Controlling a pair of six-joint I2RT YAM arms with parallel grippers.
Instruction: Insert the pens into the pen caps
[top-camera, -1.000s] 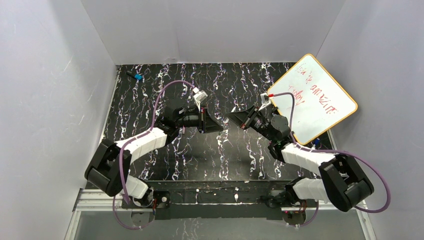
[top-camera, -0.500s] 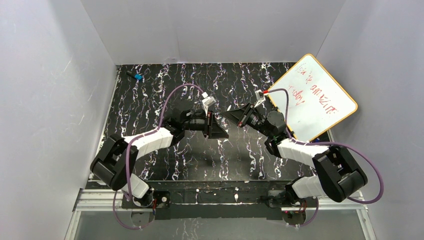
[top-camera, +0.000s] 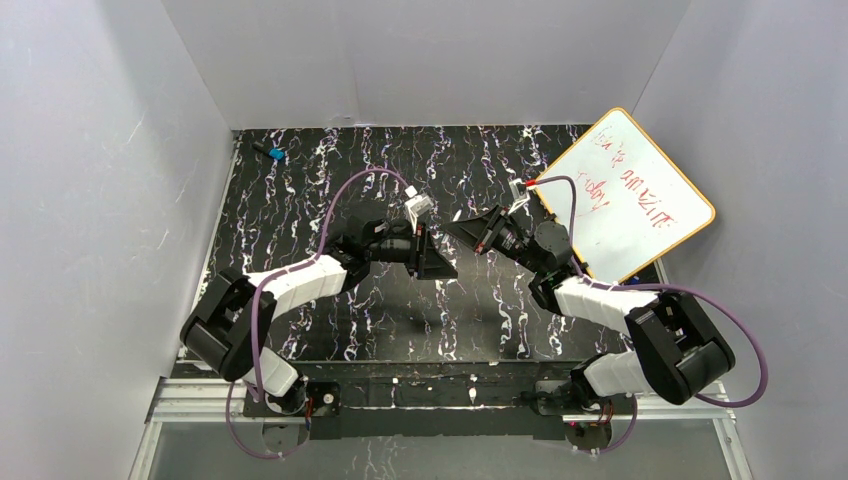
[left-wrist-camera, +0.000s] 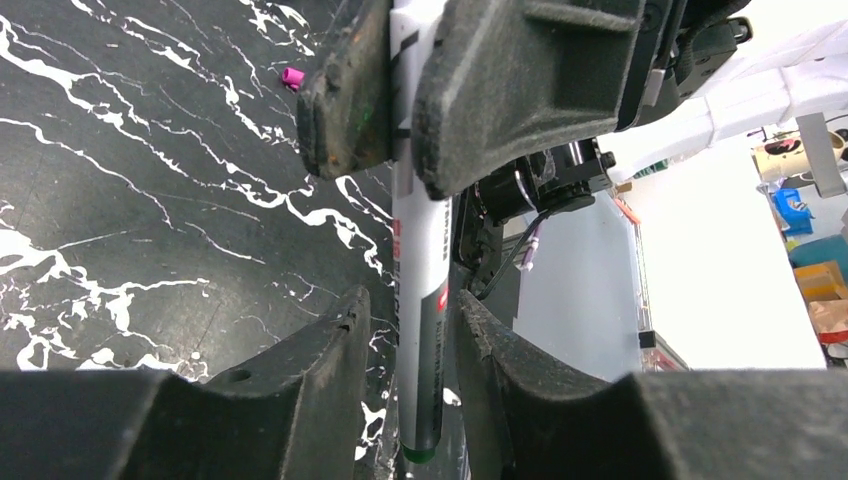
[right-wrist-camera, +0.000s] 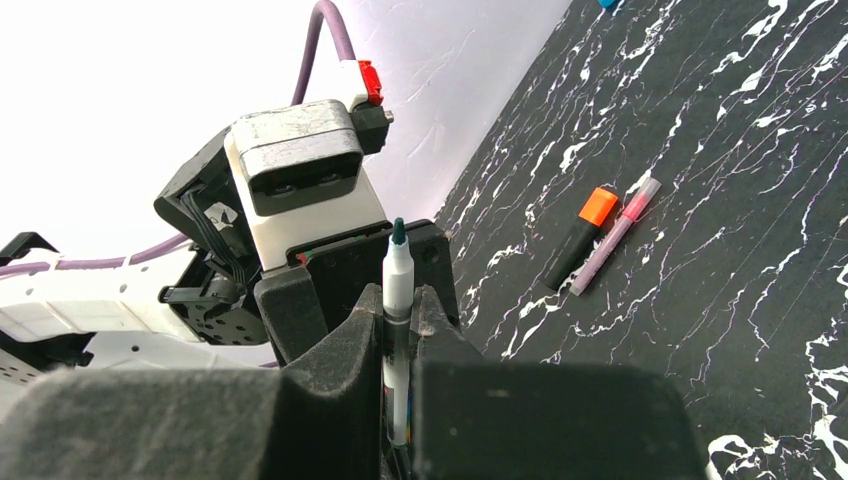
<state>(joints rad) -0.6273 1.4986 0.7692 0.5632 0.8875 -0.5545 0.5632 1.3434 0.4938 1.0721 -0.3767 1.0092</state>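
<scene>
Right claw (right-wrist-camera: 398, 300): clenched on the white pen (right-wrist-camera: 398, 268).
Left claw (left-wrist-camera: 412, 305): released, jaws flanking that pen.
Worktop (right-wrist-camera: 750, 150): orange-ended pen (right-wrist-camera: 582, 240) and pink pen (right-wrist-camera: 612, 240) side by side.

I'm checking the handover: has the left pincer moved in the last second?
Yes. The left pincer slid rightward, toward the whiteboard, closing in on the pen in the right pincer.
</scene>
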